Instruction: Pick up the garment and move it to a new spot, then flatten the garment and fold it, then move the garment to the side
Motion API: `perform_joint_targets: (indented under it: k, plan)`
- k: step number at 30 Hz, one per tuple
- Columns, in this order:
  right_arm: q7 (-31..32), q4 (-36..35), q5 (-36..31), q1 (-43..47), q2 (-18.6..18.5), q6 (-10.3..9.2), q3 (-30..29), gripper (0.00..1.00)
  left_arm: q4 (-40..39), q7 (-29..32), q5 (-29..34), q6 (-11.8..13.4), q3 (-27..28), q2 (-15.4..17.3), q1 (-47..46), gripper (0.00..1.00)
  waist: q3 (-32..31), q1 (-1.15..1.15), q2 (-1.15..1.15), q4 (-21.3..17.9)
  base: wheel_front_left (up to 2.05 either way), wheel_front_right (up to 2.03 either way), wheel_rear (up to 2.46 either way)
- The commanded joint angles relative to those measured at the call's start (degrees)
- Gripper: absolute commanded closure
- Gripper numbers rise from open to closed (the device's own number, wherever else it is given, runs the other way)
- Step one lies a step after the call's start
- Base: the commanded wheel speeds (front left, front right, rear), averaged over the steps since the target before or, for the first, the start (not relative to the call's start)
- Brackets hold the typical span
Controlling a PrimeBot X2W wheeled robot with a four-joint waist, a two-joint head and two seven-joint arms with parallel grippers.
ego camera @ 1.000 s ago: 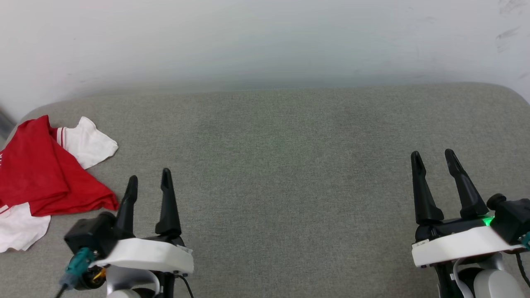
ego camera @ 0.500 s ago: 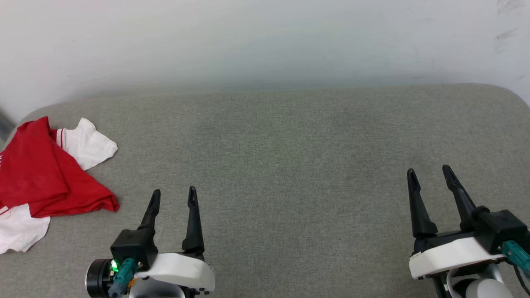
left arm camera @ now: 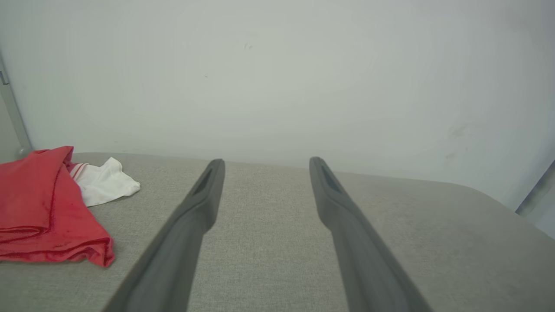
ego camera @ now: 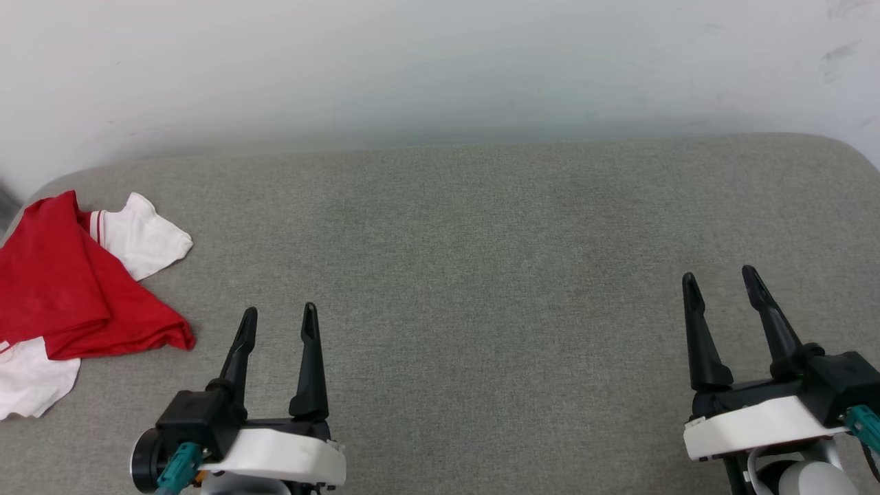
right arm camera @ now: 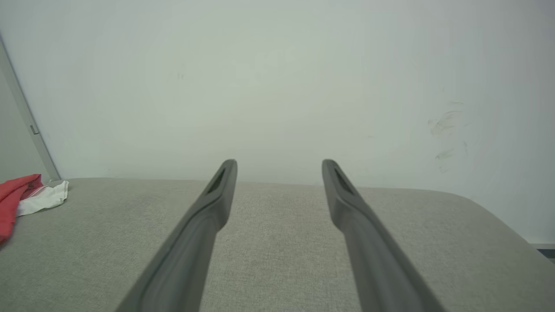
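Note:
The garment (ego camera: 62, 289) lies folded in a red heap with white sleeves at the far left of the grey cushion; its lettering is hidden. The left wrist view has the garment (left arm camera: 39, 208) at its left edge, and in the right wrist view the garment (right arm camera: 17, 197) is small and far left. My left gripper (ego camera: 280, 315) stands open and empty, to the right of the garment and apart from it. My right gripper (ego camera: 719, 278) is open and empty at the lower right, far from the cloth.
The grey fabric cushion (ego camera: 467, 261) spans the view, with a rounded far edge against a pale wall (ego camera: 440, 62). Its left end lies just past the garment, and its right corner curves off near my right gripper.
My left gripper pulled back from the garment's edge, shifting right and toward the near edge. My right gripper drew back slightly. The garment stayed put.

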Motion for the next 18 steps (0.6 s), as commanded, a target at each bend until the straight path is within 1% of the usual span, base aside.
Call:
perform_joint_targets:
  k: [1,6,10,13,14,18]
  plan:
    - [-0.49,-0.53,0.15,0.15,-0.06,0.0,-0.19,0.0,-0.48,-0.51,0.75,-1.3,1.02,-0.48,0.59,0.0,0.05,0.0,0.0,-0.02,0.0,0.0,0.0]
    - [-1.12,0.26,0.91,0.49,-0.06,-0.01,-0.26,0.0,1.01,-1.05,3.47,-8.43,6.24,-3.81,2.39,0.0,0.04,0.0,0.0,-0.11,0.0,0.0,0.0]
    - [-1.53,1.71,0.93,0.72,-0.05,0.0,-0.5,0.0,2.46,-1.55,5.77,-13.16,9.01,-5.69,3.16,0.0,0.1,0.0,0.0,-0.17,0.0,0.0,0.0]
    - [-1.82,2.19,-0.38,0.75,-0.05,0.0,-0.39,0.0,3.45,-1.83,7.42,-16.02,10.54,-6.63,3.24,0.0,0.18,0.0,0.0,-0.17,0.0,0.0,0.0]
    - [-2.36,2.23,-2.56,0.64,-0.04,-0.01,-0.34,0.0,3.45,-2.39,10.3,-18.24,12.04,-7.38,3.57,0.0,0.38,0.0,0.0,-0.23,0.0,0.0,0.0]
    - [-2.87,1.95,-3.89,0.54,-0.04,0.0,-0.14,0.0,3.49,-2.74,12.22,-18.86,12.55,-7.57,3.62,0.0,0.45,0.0,0.0,-0.19,0.0,0.0,0.0]
